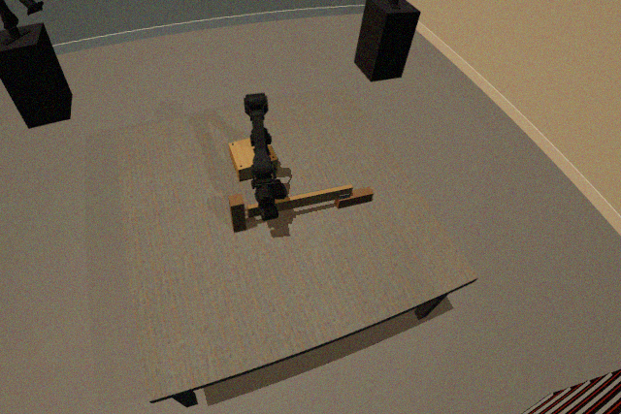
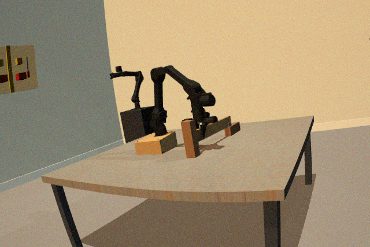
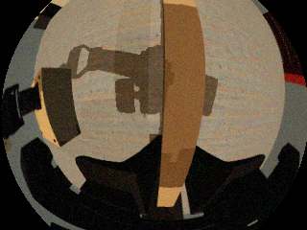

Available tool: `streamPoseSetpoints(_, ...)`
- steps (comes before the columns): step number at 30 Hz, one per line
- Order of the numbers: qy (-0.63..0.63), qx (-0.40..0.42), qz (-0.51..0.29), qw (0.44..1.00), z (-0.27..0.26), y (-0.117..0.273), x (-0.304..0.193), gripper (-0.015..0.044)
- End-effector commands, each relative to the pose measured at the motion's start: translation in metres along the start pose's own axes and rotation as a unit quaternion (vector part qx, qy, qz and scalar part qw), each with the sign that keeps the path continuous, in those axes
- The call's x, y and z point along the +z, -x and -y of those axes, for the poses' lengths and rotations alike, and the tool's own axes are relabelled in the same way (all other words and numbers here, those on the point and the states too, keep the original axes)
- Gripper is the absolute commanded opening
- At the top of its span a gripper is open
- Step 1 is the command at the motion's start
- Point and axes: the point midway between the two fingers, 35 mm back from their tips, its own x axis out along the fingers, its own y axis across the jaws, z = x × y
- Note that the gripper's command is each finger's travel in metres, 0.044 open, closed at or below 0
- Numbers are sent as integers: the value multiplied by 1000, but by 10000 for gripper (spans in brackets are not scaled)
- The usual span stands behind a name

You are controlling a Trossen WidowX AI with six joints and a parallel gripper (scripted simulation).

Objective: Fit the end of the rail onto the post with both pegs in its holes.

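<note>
The long wooden rail [image 1: 320, 195] [image 2: 219, 125] [image 3: 184, 96] runs from beside the post to the low footboard block [image 1: 357, 198] [image 2: 235, 129], where its far end sits at the bracket. My gripper [image 1: 270, 209] [image 2: 203, 133] [image 3: 169, 138] is shut on the rail near the post end and holds that end above the table. The rail looks roughly level. The upright post [image 1: 238, 213] [image 2: 190, 139] stands just beyond the rail's near end, with a narrow dark gap between them in the top view. The pegs and holes are too small or hidden to make out.
The arm's wooden base block [image 1: 243, 154] [image 2: 148, 146] [image 3: 59, 105] stands behind the rail, on the arm side. The table [image 1: 301, 294] [image 2: 239, 169] extends in front of the rail. Two other arms on black pedestals [image 1: 385, 39] [image 1: 37, 80] stand farther away.
</note>
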Motion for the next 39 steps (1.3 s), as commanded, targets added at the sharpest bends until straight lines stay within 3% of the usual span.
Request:
streamPoseSetpoints(1,-2,-1,1,1000,0,-1,0,0)
streamPoseSetpoints(39,-2,-1,0,1000,0,1,-7,0)
